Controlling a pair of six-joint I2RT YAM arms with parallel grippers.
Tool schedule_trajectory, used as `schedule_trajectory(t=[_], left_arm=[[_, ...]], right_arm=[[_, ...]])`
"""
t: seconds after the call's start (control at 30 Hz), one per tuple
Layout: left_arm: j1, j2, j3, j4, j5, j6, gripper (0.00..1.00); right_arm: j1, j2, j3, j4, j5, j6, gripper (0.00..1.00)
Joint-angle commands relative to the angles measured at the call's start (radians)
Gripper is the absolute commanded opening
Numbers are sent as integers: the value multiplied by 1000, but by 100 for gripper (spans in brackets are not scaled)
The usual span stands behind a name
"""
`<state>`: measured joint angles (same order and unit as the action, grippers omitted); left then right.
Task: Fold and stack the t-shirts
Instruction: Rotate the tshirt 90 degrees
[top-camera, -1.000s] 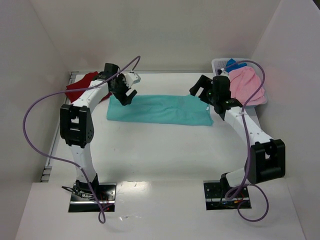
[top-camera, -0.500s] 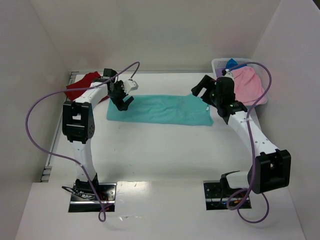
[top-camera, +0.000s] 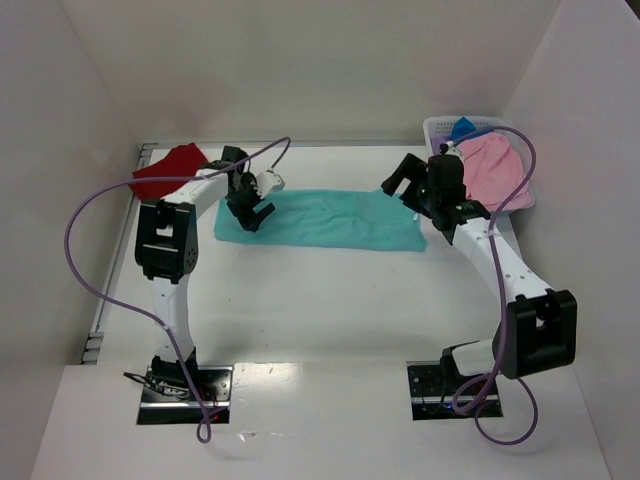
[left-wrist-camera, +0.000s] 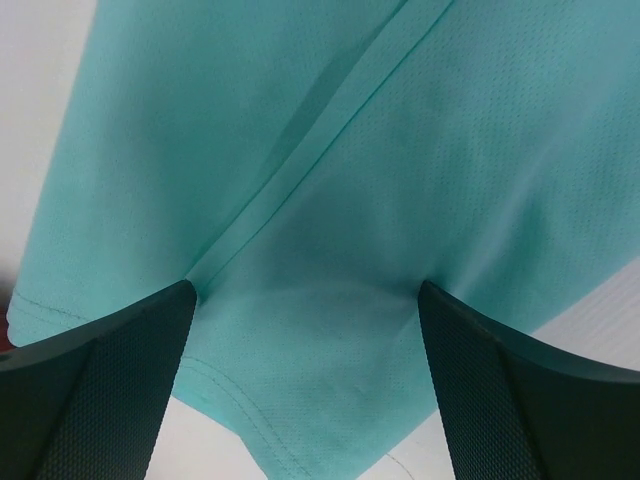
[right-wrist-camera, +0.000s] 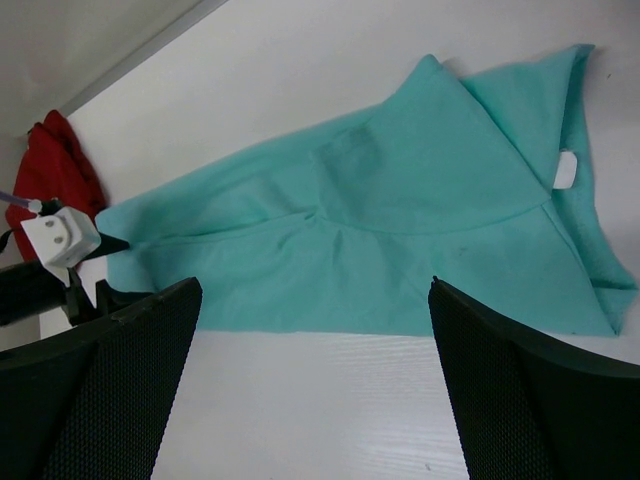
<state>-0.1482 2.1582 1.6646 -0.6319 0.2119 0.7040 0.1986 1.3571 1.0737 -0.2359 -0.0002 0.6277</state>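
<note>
Two end effectors of mine are out over the worktop (top-camera: 320, 300), and both stand with fingers spread wide, gripping nothing.

My left end effector (left-wrist-camera: 305, 295) hangs low over one end of the teal t-shirt (top-camera: 330, 218). Between its fingers I see the shirt's hemmed corner, and a folded edge runs diagonally away from the left finger across the fabric. The tips look very near the cloth, but I cannot tell whether they touch it. Behind this end effector and to its outer side lies the dark red t-shirt (top-camera: 165, 170), bunched at the worktop's far corner.

My right end effector (right-wrist-camera: 315, 290) is higher, above the opposite end of the same shirt. Ahead of and below its fingers the teal t-shirt lies flat as a long band, a white label (right-wrist-camera: 565, 170) showing at the collar end. Just behind this end effector sits the white basket (top-camera: 437, 126), with a pink t-shirt (top-camera: 490, 170) draped over it and a blue t-shirt (top-camera: 466, 127) peeking out.
</note>
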Motion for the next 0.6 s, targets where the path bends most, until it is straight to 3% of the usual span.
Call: schedule_trajectory(t=[0.0,0.2,0.57], left_arm=[[-16,6,-2,-15,-26,-24,100],[-57,-23,-61,-48,-26,-81,100],[-226,-155,-261,-58,-5,-346,100]], right_arm=[[7,17,49,-17,-3,-16,100],[7,27,58,-8,-15,-25,100],[-2,16,49,-8,-37,-52,100]])
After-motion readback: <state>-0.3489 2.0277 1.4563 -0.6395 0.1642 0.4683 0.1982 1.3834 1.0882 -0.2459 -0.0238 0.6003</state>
